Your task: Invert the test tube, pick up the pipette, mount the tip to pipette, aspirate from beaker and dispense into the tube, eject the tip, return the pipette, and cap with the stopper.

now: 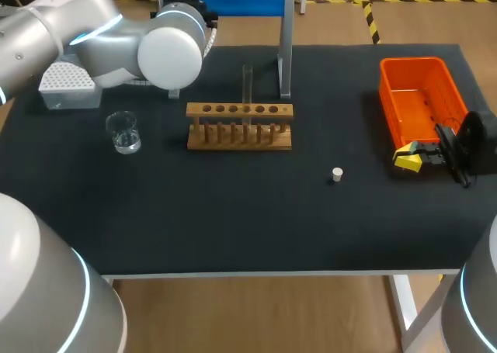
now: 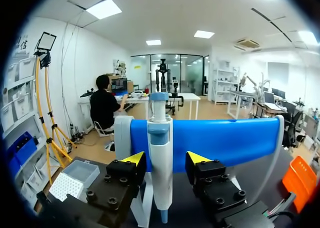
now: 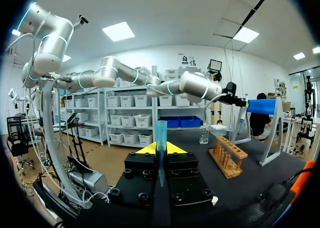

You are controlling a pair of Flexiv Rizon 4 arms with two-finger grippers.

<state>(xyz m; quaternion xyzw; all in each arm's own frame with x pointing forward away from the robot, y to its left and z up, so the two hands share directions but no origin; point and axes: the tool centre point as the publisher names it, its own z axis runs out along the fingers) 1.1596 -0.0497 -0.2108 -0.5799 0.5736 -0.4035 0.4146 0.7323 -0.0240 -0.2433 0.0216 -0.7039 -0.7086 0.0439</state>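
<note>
The left gripper (image 2: 165, 160) has its fingers spread either side of the pipette (image 2: 160, 138), not clamping it. The pipette hangs on the blue stand (image 2: 220, 138). Beside this gripper sits the tip box (image 1: 66, 81). Nearer the robot is the beaker (image 1: 123, 131), which holds clear liquid. The wooden rack (image 1: 239, 126) carries one upright test tube (image 1: 247, 81). The stopper (image 1: 336, 174) lies between the rack and the right gripper (image 3: 160, 149). That gripper is clamped on a blue pipette tip (image 3: 160, 133), just beside the orange bin (image 1: 411, 62).

A black-topped table (image 1: 233, 221) spreads under the right claw (image 1: 408, 157) (front edge pale). 1 white leg (image 1: 404, 306) shows beneath that side.
</note>
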